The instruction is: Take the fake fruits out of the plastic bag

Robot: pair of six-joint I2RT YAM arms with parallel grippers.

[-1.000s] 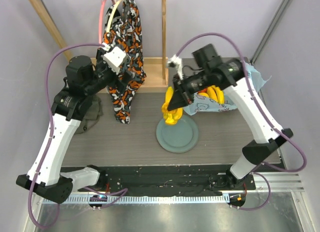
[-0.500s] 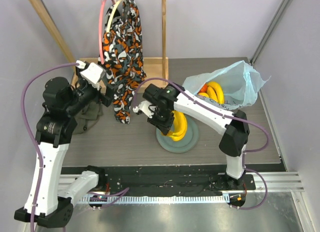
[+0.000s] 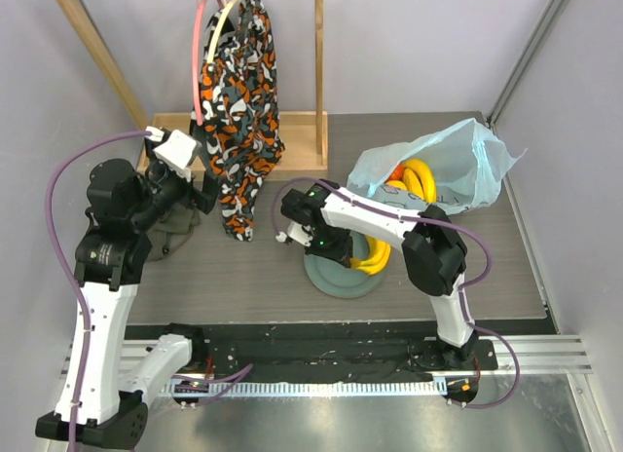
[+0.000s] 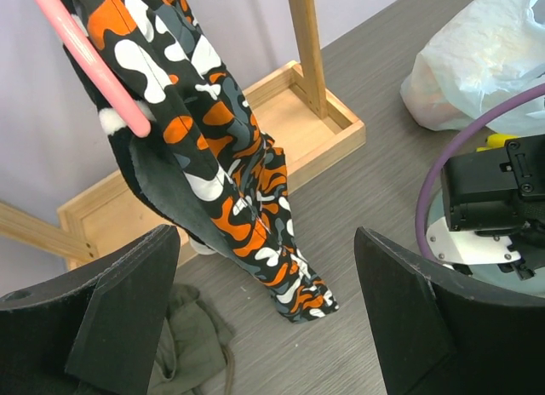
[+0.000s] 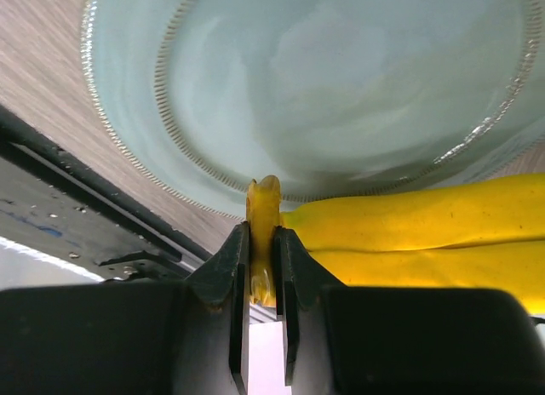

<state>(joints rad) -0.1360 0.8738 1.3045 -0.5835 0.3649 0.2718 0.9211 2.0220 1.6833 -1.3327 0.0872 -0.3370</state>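
Observation:
My right gripper is shut on the stem of the yellow banana bunch, which lies low over the right side of the grey-green plate. In the right wrist view the bananas stretch right along the plate's rim. The light-blue plastic bag lies at the back right, mouth open to the left, with a yellow long fruit and an orange-red one showing inside. My left gripper is open and empty, held above the table at the left, far from the bag.
An orange-black-white patterned cloth hangs from a wooden rack at the back left, its tip reaching the table. A green cloth lies crumpled at the left. The right arm's purple cable loops beside the plate.
My right gripper has carried the banana bunch from in front of the bag down onto the plate. My left arm has drawn back to the left.

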